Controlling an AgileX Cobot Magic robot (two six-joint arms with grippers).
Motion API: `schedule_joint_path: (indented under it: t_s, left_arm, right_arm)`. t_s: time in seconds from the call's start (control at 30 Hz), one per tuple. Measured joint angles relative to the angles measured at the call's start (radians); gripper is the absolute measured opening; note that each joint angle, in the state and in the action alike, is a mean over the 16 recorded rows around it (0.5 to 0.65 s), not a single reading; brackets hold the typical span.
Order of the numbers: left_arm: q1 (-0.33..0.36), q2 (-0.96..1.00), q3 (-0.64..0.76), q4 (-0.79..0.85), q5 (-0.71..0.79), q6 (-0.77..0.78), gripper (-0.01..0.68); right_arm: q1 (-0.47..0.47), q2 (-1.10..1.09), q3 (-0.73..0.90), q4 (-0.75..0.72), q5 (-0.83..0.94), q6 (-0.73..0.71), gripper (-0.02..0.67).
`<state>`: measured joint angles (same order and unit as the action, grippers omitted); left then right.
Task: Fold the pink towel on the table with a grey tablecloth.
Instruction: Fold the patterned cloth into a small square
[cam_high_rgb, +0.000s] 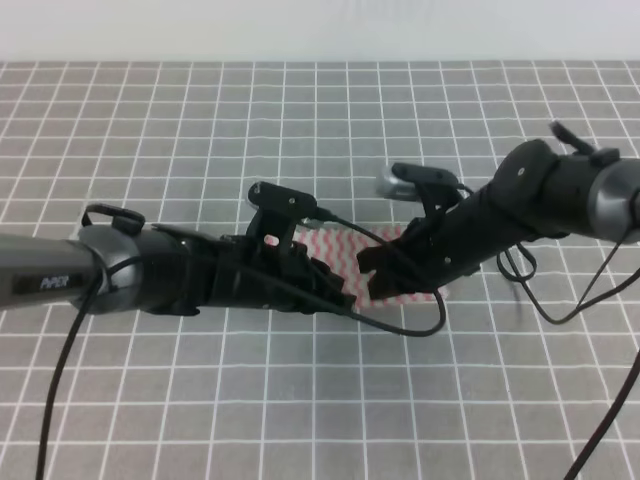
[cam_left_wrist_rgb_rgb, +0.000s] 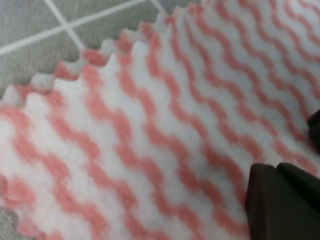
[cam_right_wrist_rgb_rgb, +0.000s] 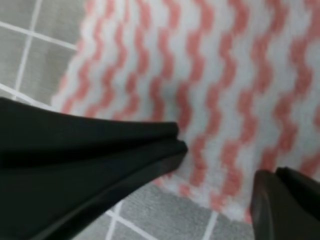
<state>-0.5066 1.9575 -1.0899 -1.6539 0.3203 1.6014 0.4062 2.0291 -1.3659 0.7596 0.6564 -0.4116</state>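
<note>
Lying on the table with a grey tablecloth (cam_high_rgb: 200, 130), pink towel (cam_high_rgb: 345, 245); finger states unclear.
</note>
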Motion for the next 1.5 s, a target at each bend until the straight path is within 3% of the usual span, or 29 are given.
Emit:
schedule_joint_path:
  t_s: [0.37, 0.9, 1.5]
  left_arm:
    - [0.002, -0.038, 0.001, 0.124, 0.004, -0.098, -0.002]
    - [0.053, -0.086, 0.0, 0.638, 0.062, -0.604, -0.003]
    - [0.077, -0.105, -0.003, 0.669, 0.05, -0.638, -0.004]
  right_arm:
    - [0.0, 0.016, -0.009, -0.015, 0.016, 0.014, -0.015]
    - [0.0, -0.01, -0.02, -0.018, 0.045, 0.014, -0.015]
    - [-0.002, -0.01, -0.033, -0.023, 0.066, 0.014, -0.015]
